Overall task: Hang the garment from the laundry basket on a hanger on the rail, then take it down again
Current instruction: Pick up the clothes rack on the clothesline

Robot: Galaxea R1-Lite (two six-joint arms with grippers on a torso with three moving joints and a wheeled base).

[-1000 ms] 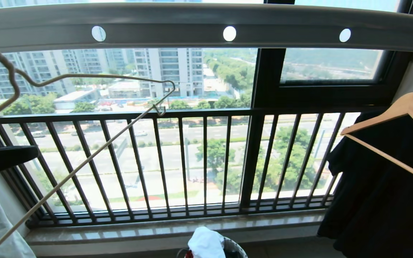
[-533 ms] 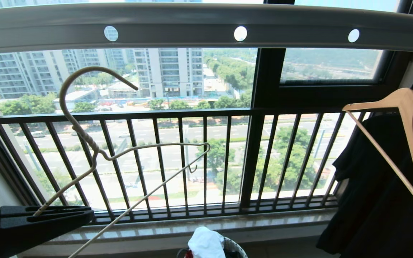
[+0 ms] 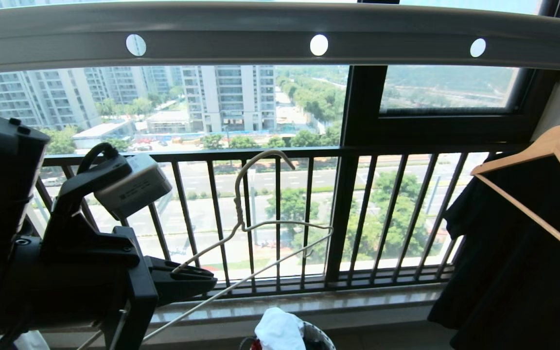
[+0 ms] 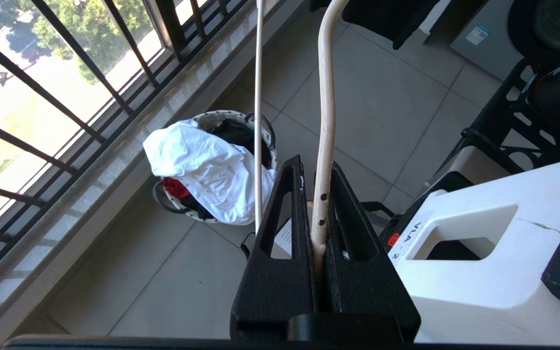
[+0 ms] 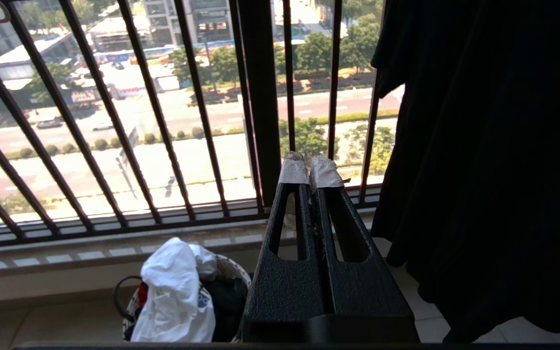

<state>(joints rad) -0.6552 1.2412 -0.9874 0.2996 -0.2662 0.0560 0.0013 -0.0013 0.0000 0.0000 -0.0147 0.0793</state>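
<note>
My left gripper (image 3: 206, 279) is shut on one arm of the cream wire hanger (image 3: 239, 209) and holds it in front of the balcony bars, well below the grey holed rail (image 3: 241, 29). The hanger's hook points up. In the left wrist view the hanger (image 4: 327, 97) runs out from between the shut fingers of the left gripper (image 4: 315, 166). The white garment (image 3: 277, 330) lies heaped in the laundry basket (image 3: 321, 336) on the floor, also seen as garment (image 4: 202, 165) and basket (image 4: 212, 116). My right gripper (image 5: 309, 167) is shut and empty, parked above the basket (image 5: 234, 272).
A wooden hanger (image 3: 542, 150) carrying a black garment (image 3: 518, 272) hangs at the right. The dark balcony railing (image 3: 280, 218) and a stone sill (image 3: 309, 304) stand behind the basket. The robot's white base (image 4: 503, 272) sits close to the left gripper.
The left arm has swung in from the lower left, carrying the hanger down and to the right. The hook now sits lower, in front of the railing. The wooden hanger has swung.
</note>
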